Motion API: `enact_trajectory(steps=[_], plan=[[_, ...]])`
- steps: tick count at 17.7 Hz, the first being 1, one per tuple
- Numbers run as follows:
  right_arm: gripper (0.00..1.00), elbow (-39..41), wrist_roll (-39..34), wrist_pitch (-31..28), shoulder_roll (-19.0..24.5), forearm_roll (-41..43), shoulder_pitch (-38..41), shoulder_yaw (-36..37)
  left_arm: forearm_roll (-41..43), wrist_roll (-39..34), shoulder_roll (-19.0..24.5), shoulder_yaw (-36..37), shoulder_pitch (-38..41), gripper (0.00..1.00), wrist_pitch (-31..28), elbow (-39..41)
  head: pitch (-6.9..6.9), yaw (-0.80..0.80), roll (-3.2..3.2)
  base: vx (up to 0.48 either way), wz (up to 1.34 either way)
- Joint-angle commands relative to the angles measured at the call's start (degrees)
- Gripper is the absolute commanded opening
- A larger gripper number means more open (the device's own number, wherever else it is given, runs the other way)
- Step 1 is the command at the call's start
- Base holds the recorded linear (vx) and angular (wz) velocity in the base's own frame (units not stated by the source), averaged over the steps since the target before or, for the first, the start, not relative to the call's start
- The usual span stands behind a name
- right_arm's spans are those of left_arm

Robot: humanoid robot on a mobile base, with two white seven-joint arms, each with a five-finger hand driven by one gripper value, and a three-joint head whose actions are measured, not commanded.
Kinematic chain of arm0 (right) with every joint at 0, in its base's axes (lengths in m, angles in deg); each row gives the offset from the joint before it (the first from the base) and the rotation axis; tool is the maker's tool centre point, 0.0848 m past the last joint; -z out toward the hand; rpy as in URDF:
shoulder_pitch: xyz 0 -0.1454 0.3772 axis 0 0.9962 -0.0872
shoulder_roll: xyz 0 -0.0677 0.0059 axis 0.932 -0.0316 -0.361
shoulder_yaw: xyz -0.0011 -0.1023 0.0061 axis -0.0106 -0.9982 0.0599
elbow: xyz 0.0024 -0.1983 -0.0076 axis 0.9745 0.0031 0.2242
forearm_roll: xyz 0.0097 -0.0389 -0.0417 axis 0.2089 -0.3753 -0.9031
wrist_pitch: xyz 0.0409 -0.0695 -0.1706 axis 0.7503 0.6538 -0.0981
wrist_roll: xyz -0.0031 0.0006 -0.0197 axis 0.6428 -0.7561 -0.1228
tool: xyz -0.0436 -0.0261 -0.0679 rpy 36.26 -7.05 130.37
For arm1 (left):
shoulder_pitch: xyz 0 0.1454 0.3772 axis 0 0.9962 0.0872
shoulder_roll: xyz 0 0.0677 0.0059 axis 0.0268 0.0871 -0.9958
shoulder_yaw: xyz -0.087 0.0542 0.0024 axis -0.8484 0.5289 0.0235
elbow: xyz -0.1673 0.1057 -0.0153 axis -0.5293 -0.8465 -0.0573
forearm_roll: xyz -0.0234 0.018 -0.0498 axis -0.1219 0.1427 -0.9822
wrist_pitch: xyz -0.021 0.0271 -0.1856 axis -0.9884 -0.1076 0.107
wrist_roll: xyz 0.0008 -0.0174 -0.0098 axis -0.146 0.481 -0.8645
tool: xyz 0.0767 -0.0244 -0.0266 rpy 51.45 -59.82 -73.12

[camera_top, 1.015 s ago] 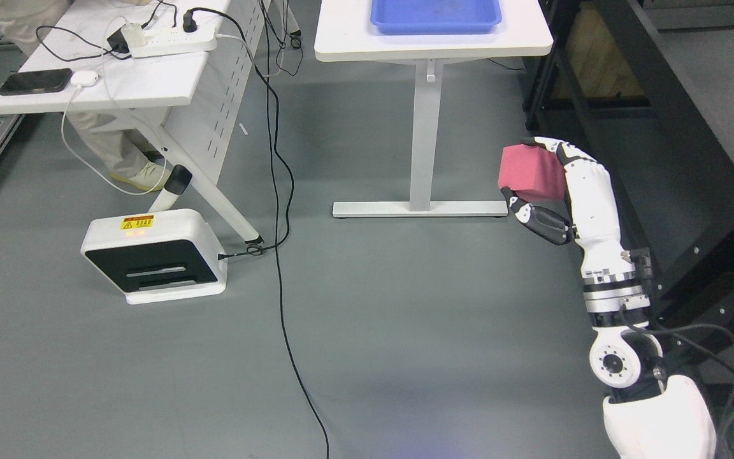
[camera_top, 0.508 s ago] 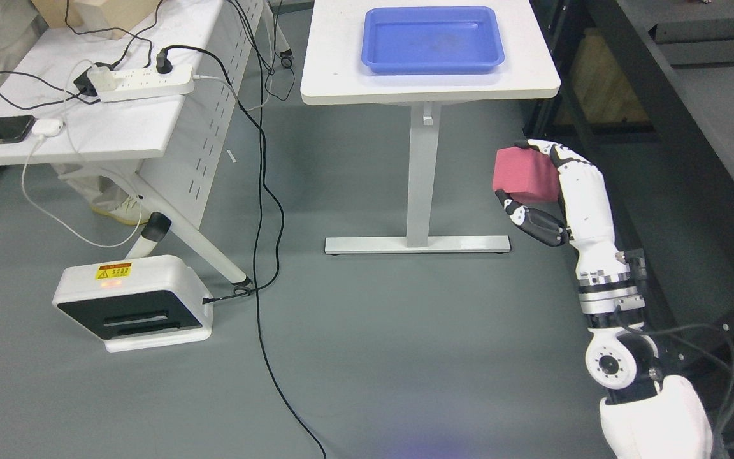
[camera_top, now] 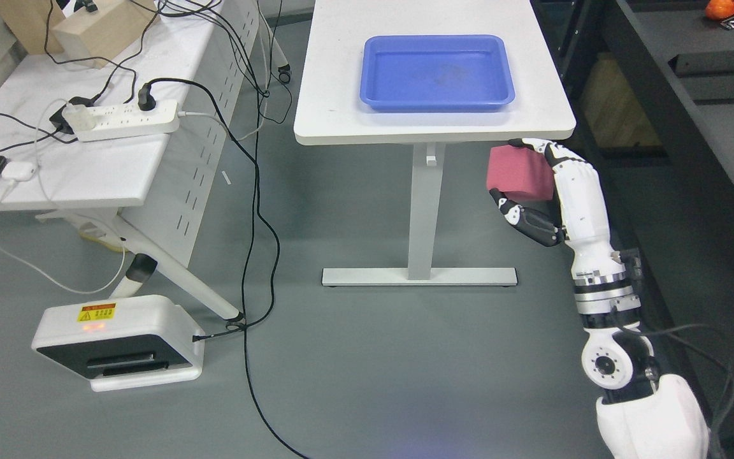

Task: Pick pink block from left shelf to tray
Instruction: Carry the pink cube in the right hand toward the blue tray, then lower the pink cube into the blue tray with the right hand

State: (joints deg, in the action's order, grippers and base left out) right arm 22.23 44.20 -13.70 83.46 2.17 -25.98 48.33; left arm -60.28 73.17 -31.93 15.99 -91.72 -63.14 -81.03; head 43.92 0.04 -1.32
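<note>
Holding: my right hand (camera_top: 542,191) is clenched round the pink block (camera_top: 520,175), fingers over its top edge, thumb under its lower edge.
Block position: in the air below the near right corner of the white table (camera_top: 341,121), level with the table's post, clear of the floor.
Block heading: I read its long axis as roughly level, running left to right; the free end points left toward the post, the other end sits against my palm.
Tray: blue tray (camera_top: 437,71) sits on the tabletop, above the block in the picture and apart from it.
Change since a second ago: the whole picture has slid down, so my camera moved; more of the tray and tabletop shows. Grasp on the block looks the same.
Block looks: dull pink, boxy, matte, flat faces, top face slightly paler.
Left arm: out of view.
</note>
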Motion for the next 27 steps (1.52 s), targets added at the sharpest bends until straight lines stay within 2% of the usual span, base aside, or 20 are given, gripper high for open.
enact_trajectory(steps=[1,6,15,27], plan=[[0.04,0.0,0.0,0.3,0.2,-0.1,-0.3,-1.7,0.0,0.0,1.0,0.0,0.0,1.00,0.1,1.0,0.00,0.00,0.00,0.289,0.00],[0.04,0.0,-0.2,0.1,-0.1,-0.9,-0.3,-2.0,0.0,0.0,1.0,0.0,0.0,1.00,0.0,1.0,0.00,0.00,0.00,0.322,0.04],[0.04,-0.1,-0.2,-1.0,-2.3,-13.6,-1.4,-4.8,0.0,0.0,1.0,0.0,0.0,1.00,0.1,1.0,0.00,0.00,0.00,0.288,0.03],[0.04,-0.6,-0.5,-1.2,-3.8,-16.7,-2.3,-8.2,0.0,0.0,1.0,0.0,0.0,1.00,0.1,1.0,0.01,0.00,0.00,0.194,0.00]])
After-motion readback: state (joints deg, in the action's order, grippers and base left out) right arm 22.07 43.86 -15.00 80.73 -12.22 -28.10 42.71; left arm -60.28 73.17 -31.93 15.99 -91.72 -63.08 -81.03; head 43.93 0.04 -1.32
